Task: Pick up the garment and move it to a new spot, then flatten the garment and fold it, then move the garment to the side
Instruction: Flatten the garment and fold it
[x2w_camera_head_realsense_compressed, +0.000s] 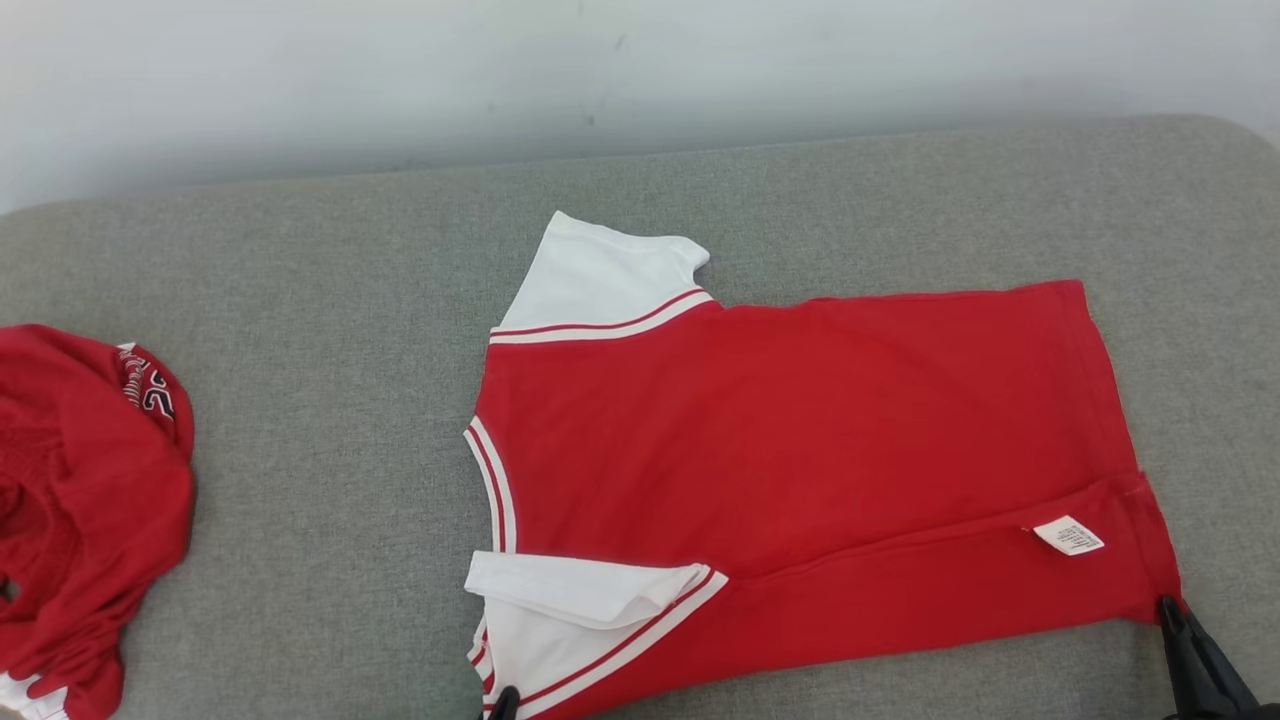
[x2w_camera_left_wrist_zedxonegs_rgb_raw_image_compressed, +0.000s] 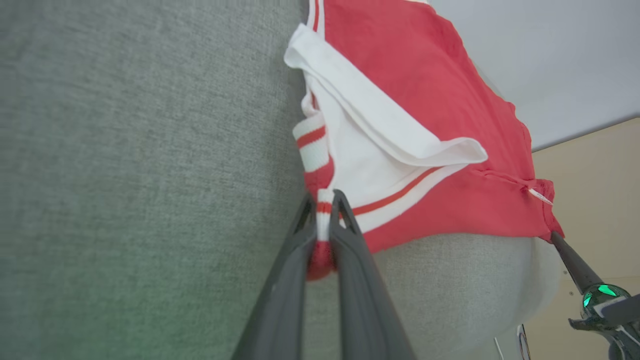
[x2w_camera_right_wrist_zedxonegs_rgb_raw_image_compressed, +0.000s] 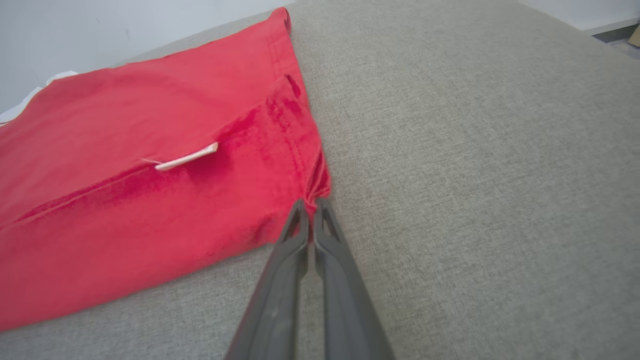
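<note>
A grey woven cushion (x2w_camera_head_realsense_compressed: 330, 450) spreads beneath both pincers, running from the left pincer (x2w_camera_head_realsense_compressed: 505, 702) to a rounded far edge. Beyond that edge, well past the tips of the right pincer (x2w_camera_head_realsense_compressed: 1168, 604), stands a pale wall (x2w_camera_head_realsense_compressed: 640, 70) with a few small dark marks (x2w_camera_head_realsense_compressed: 590, 120). Well off to the left of the left pincer lies a crumpled red heap of cloth (x2w_camera_head_realsense_compressed: 90, 500) with white trim and some lettering, resting on the cushion. In the left wrist view a beige surface (x2w_camera_left_wrist_zedxonegs_rgb_raw_image_compressed: 590, 190) shows past the cushion's rounded end, behind the right pincer.
</note>
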